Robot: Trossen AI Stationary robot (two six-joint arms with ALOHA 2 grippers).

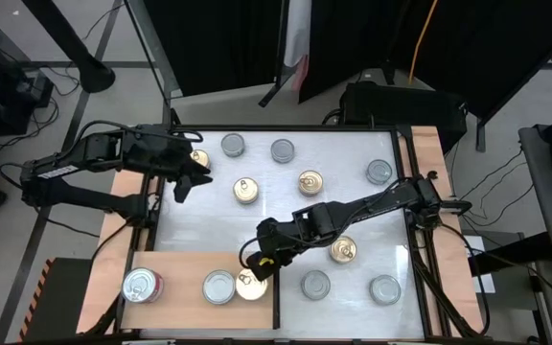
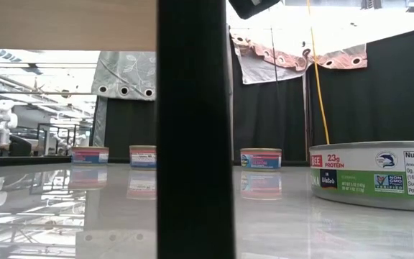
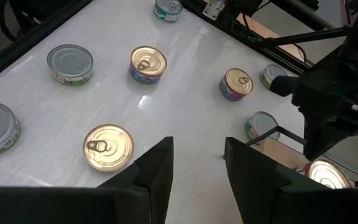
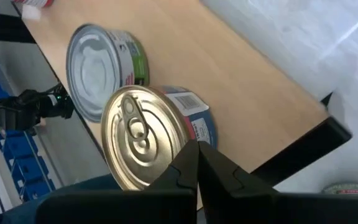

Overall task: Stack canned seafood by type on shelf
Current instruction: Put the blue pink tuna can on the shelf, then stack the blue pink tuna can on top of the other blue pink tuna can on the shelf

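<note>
The shelf (image 1: 185, 268), a light-brown board, lies at the table's near left. On it stand a red-labelled silver tin (image 1: 140, 286), a silver tin (image 1: 218, 287) and a gold-lidded tin (image 1: 251, 285), each flat on its base. The last two (image 4: 101, 68) (image 4: 143, 134) stand side by side. My right gripper (image 1: 263, 269) (image 4: 195, 163) is shut just above the gold tin's rim, slanting down. My left gripper (image 1: 188, 178) (image 3: 197, 165) hangs open over the table's far left with nothing between its fingers. More gold tins (image 1: 246, 191) (image 1: 310, 182) (image 1: 343, 251) stand on the white tabletop. My right gripper's shut fingertips (image 4: 188, 155) stand over the edge of the gold tin's lid (image 4: 166, 165), slanting down from the table's right. I cannot tell whether they touch it. The tin stands flat on the shelf, next to the silver tin.
Silver tins stand along the far edge (image 1: 233, 145) (image 1: 283, 150) (image 1: 379, 172) and at the near right (image 1: 315, 284) (image 1: 384, 288). A gold tin (image 1: 199, 159) sits under my left arm. The shelf's dark upright edge (image 2: 195, 129) blocks the middle of the low view.
</note>
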